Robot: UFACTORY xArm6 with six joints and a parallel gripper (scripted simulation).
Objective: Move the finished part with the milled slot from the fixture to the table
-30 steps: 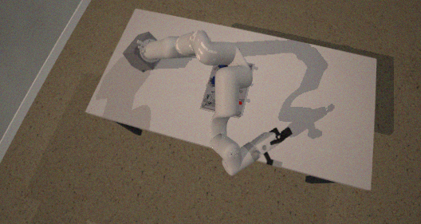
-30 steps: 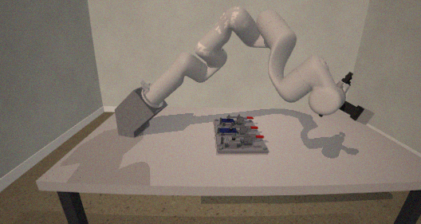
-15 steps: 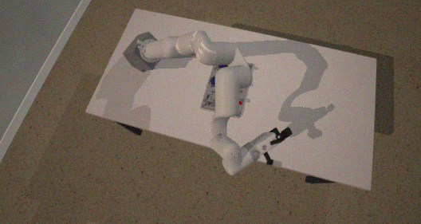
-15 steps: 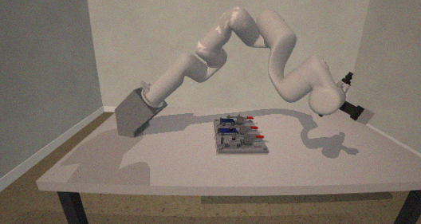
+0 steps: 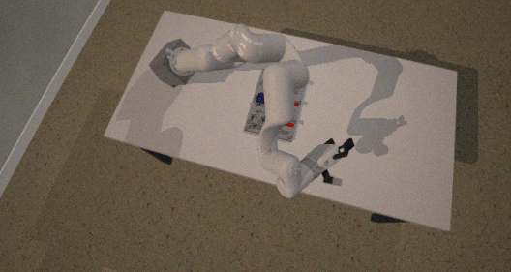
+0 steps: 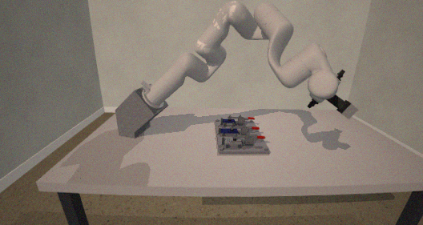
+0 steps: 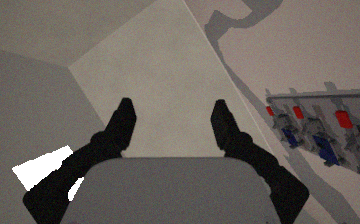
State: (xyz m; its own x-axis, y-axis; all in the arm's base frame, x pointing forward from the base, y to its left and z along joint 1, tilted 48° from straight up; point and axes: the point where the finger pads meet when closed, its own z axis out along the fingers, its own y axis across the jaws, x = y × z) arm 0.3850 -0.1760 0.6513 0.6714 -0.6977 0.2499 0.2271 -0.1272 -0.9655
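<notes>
The fixture [image 6: 262, 150] [image 7: 311, 97] stands in the middle of the table [image 5: 411, 129] [image 6: 160, 162]. In the top view the arm hides most of the fixture [image 5: 252, 124]. Two blue blanks [image 6: 228, 122] [image 6: 227, 131] sit in its two rear nests and show in the wrist view [image 7: 291, 136] [image 7: 328, 152]. The grey finished part [image 6: 229, 140] sits in the front nest. Three clamps have red handles [image 6: 251, 118] [image 6: 255, 127] [image 6: 260, 137]. My gripper [image 5: 339, 145] [image 7: 174, 108] is open and empty. It hangs high in the air to the right of the fixture, far from it, and points toward the wall.
The arm's grey base block [image 5: 166, 63] [image 6: 132, 114] stands at the table's back left. The arm arches over the fixture. Walls stand close behind and to the right of the table.
</notes>
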